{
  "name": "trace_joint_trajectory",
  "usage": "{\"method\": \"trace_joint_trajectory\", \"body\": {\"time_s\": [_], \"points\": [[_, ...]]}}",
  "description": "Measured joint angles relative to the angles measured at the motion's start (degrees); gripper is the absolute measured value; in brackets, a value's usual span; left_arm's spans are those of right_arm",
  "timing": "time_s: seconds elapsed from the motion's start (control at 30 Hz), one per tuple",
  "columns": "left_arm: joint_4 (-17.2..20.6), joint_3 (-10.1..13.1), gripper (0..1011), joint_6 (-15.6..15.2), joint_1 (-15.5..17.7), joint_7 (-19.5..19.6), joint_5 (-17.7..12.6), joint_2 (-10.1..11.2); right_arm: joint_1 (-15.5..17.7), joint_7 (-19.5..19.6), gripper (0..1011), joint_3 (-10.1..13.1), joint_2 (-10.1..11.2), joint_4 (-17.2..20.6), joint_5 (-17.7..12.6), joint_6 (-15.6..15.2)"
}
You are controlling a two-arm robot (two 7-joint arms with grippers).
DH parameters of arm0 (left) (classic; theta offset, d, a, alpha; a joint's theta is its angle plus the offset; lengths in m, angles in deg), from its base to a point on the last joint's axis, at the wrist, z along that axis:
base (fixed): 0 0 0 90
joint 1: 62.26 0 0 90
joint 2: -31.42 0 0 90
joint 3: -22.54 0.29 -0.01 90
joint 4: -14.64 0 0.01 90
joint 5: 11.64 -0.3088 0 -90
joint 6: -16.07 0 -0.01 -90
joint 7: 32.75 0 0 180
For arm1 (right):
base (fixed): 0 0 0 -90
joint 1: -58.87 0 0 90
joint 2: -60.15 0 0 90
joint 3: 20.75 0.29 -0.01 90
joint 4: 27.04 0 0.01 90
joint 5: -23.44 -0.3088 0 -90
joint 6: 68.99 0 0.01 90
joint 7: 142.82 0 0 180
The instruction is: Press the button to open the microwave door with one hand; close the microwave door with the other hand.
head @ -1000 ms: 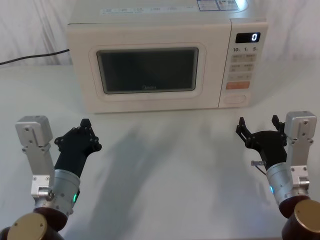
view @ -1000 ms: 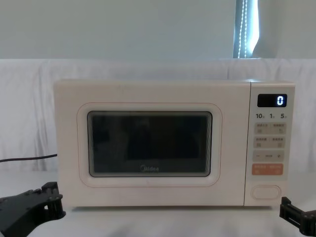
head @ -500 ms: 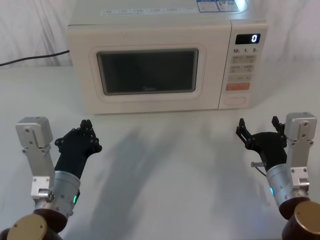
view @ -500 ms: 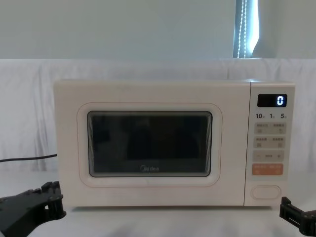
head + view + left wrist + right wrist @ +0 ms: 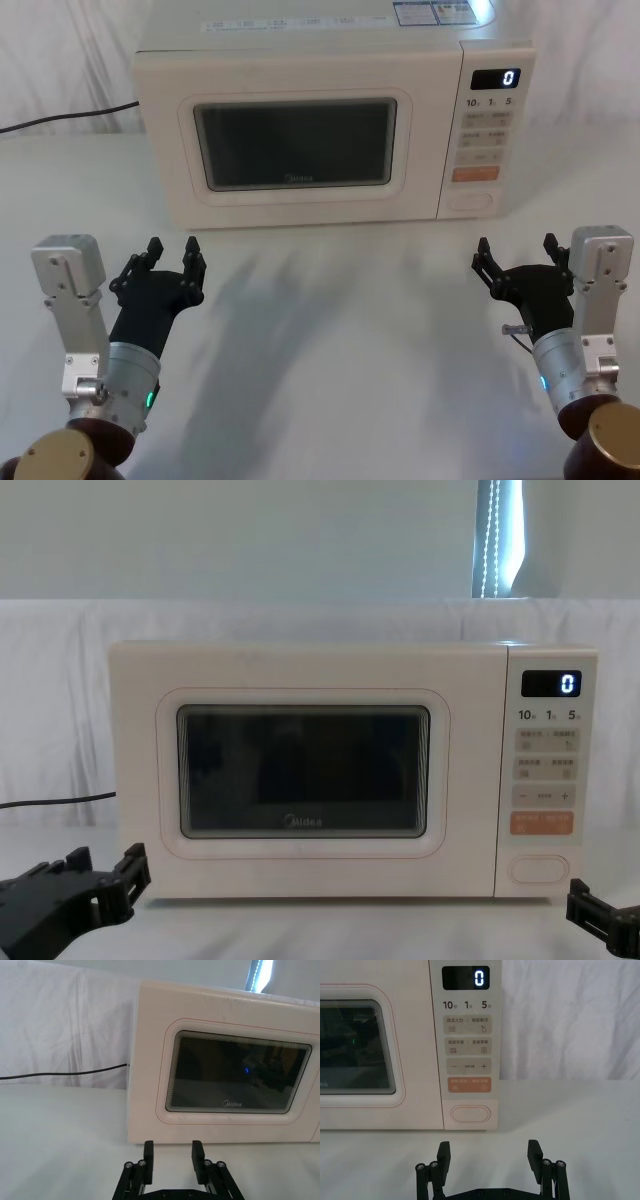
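Observation:
The cream microwave [image 5: 300, 40] stands at the back of the table, its display reading "0". Its door [image 5: 300, 205] [image 5: 130, 770] [image 5: 150, 1060] is shut, with a dark "Midea" window. The wide cream button [image 5: 472, 199] [image 5: 538, 869] [image 5: 471, 1113] sits at the bottom of the control panel, under the orange key. My left gripper [image 5: 171, 252] [image 5: 171, 1152] [image 5: 100, 865] hovers open in front of the door's left part, apart from it. My right gripper [image 5: 515, 252] [image 5: 489, 1154] hovers open in front of the panel, well short of the button. Both are empty.
A black power cord [image 5: 60, 113] [image 5: 60, 1072] runs off to the left behind the microwave. White cloth [image 5: 50, 700] hangs behind it. The white tabletop [image 5: 340, 320] stretches between the grippers and the microwave.
My left gripper's fingers have spread from shut to open. The right gripper and the microwave have not moved.

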Motion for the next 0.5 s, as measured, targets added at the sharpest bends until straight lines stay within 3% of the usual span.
{"method": "trace_joint_trajectory", "body": {"time_s": [0.5], "points": [[-0.01,0.00,933,0.00,0.00,0.00,0.00,0.00,0.00,0.00,1000,0.00,0.00,0.00,0.00,0.00]]}}
